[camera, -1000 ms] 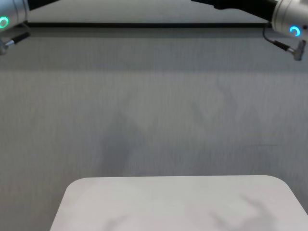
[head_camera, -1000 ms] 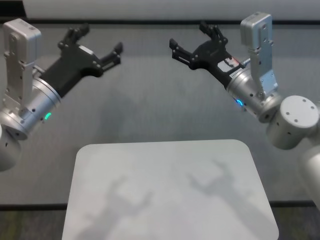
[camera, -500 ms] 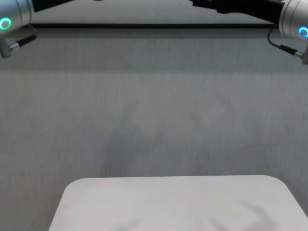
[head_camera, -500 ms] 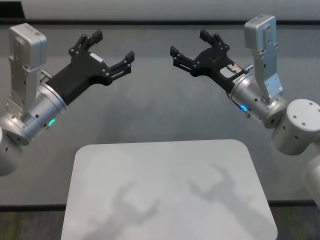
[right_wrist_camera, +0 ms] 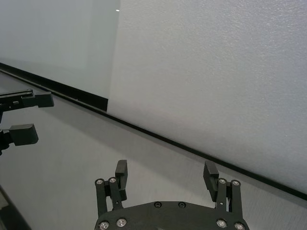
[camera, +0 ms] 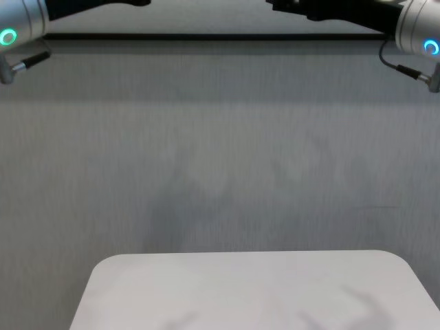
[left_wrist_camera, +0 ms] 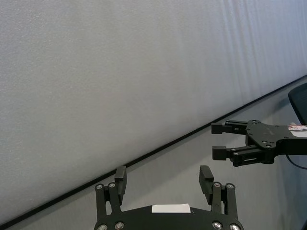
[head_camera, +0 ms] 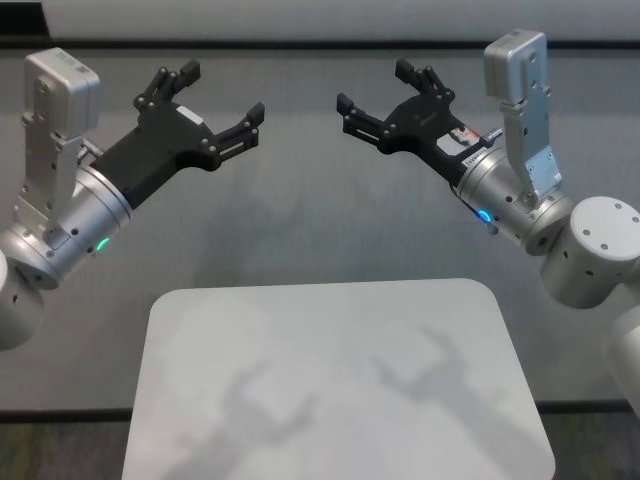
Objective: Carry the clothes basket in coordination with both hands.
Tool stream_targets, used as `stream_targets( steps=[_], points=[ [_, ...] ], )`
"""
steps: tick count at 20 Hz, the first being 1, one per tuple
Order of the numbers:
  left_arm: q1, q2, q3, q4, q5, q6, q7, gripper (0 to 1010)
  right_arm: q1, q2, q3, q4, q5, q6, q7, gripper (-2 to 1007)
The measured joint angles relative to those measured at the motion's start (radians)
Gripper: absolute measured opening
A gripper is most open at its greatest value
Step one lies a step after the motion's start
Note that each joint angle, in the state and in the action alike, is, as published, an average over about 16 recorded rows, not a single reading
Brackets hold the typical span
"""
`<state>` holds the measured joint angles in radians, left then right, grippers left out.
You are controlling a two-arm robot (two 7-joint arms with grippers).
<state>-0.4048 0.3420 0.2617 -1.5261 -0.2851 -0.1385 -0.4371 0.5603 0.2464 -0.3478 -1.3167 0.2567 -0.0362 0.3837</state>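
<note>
Left gripper [head_camera: 215,95]: spread wide apart, nothing between the black fingers [head_camera: 252,117]. Raised in the air at the robot's left, aimed forward and inward toward the opposite claw. Confirmed in the left wrist view [left_wrist_camera: 163,173]: both finger pads parallel, bare gap between them.

Right gripper [head_camera: 372,88]: likewise fully apart and empty. Raised at the robot's right, aimed inward, facing the left gripper across an open gap, well apart from it. Confirmed in the right wrist view [right_wrist_camera: 166,168].

Also visible farther off in each wrist view: the opposite claw, spread in the same way.

Behind each claw: a black housing, then a white-silver cylindrical forearm. Green ring light [head_camera: 97,244] lit on the left forearm, blue ring light [head_camera: 483,216] lit on the right.

Clothes basket: location cannot be told from these views.

Surface below and nearer the robot: white table [head_camera: 340,380] with rounded corners, marked only by the soft shadows of both arms. Seen in the chest view as well [camera: 247,289], with only the ring-light ends of both forearms and parts of the black grippers along the top.

Beyond the table: grey upright wall panel, fine-textured. At its top edge: black trim strip under a plain pale upper panel.
</note>
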Motion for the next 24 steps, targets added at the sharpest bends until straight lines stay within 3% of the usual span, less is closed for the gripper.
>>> stream_targets(
  steps=[24],
  points=[
    [-0.001, -0.003, -0.004, 0.002, -0.007, -0.003, -0.009, 1002, 0.001, -0.002, 0.0, 0.0, -0.001, -0.003, -0.005, 1005]
  ],
)
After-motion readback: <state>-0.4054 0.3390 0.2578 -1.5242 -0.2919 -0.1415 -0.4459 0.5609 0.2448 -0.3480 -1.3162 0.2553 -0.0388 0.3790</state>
